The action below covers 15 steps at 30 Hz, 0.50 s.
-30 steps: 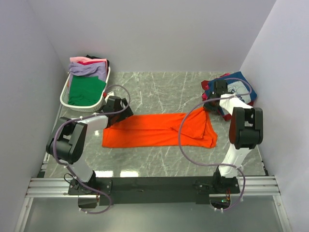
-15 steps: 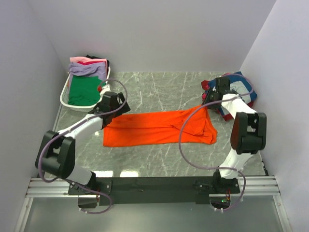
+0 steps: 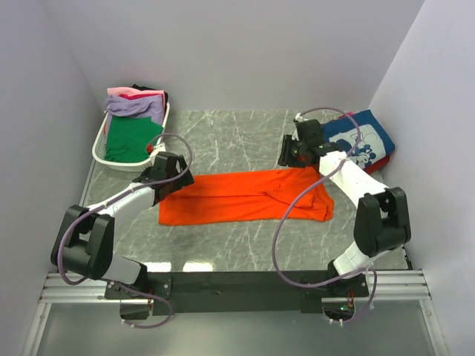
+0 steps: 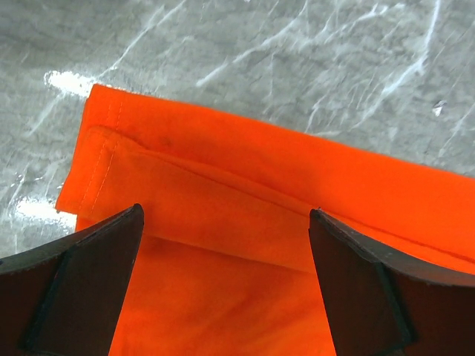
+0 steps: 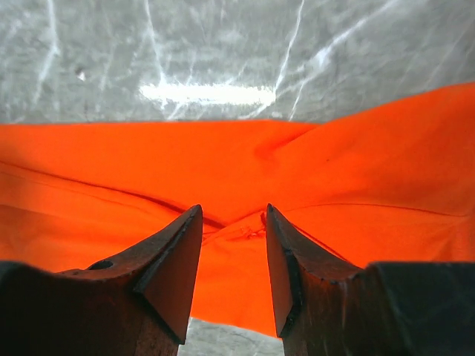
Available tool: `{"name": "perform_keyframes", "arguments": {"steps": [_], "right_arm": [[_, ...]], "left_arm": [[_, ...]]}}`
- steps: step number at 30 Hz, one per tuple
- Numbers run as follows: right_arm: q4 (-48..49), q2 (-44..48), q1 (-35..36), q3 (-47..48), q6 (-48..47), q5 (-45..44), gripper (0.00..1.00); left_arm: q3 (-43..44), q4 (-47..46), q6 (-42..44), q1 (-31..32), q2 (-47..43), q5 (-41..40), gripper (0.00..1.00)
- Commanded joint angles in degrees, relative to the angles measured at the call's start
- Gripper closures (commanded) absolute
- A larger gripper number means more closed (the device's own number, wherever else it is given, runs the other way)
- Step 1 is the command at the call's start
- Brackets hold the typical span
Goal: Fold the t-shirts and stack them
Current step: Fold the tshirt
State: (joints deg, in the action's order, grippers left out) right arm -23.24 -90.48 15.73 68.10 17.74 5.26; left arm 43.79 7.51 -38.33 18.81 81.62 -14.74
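On a grey marble tabletop (image 3: 245,133), an orange t-shirt (image 3: 245,196) stretches from one claw to the other.
The folded shirt lies directly beneath both claws, and a navy printed t-shirt (image 3: 365,141) sits just right of the right claw (image 3: 291,152). The left claw (image 4: 224,215) hangs over the shirt's hemmed end, jaws wide apart and empty. The right claw's jaws stand narrowly parted, gripping nothing.

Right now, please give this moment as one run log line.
stage: folding orange t-shirt | left gripper: open, over its left end | right gripper: open, over its far right edge | held: nothing
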Motion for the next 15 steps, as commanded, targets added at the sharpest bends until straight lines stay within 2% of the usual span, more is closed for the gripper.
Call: {"name": "perform_keyframes", "arguments": {"steps": [1, 15], "right_arm": [[0.3, -2.2, 0.6, -0.1, 1.3, -0.4, 0.53], [3.7, -4.2, 4.8, -7.9, 2.8, 0.8, 0.53]], "left_arm": [[-0.4, -0.5, 0.8, -0.4, -0.9, 0.6, 0.01], [-1.8, -0.4, -0.1, -2.6, -4.3, 3.2, 0.01]]}}
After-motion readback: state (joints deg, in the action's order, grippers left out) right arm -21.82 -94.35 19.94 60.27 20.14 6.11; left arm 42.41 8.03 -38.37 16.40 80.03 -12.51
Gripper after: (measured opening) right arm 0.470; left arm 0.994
